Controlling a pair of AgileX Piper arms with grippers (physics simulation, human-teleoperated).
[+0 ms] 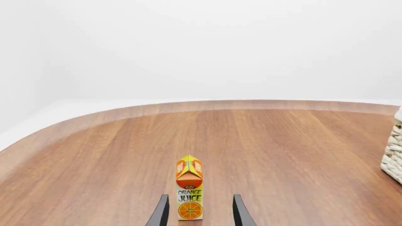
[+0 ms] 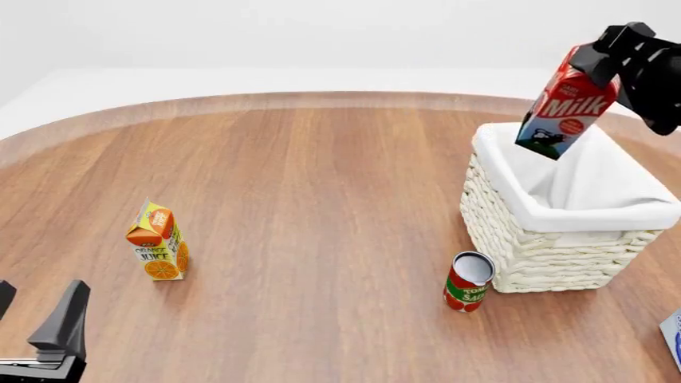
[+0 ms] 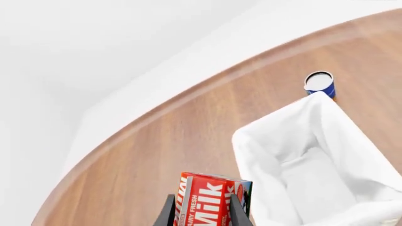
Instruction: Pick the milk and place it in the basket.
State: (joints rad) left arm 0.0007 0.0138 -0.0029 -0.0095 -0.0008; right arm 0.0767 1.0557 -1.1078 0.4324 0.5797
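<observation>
Wooden table [image 2: 319, 183] under white walls: right fingers [image 2: 596, 60] clamp milk [image 2: 562, 104] above basket [image 2: 553, 239]; left fingers [image 1: 199, 212] spread, empty.

A round-edged wooden table [image 2: 319, 175] with warm brown grain stands before a plain white wall [image 2: 319, 32], evenly lit.

Right tool [image 2: 598, 65]: raised high at the far right of the front view, fingers [image 3: 237, 212] closed on the upper part of the milk [image 2: 564, 102], one finger on each side of the carton. The carton hangs tilted below the tool, clear of any support. The right arm's black wrist links extend off the frame's right edge.

Left tool [image 1: 199, 212]: held low at the near left, fingers parallel with a clear gap between them, gripping nothing.
</observation>
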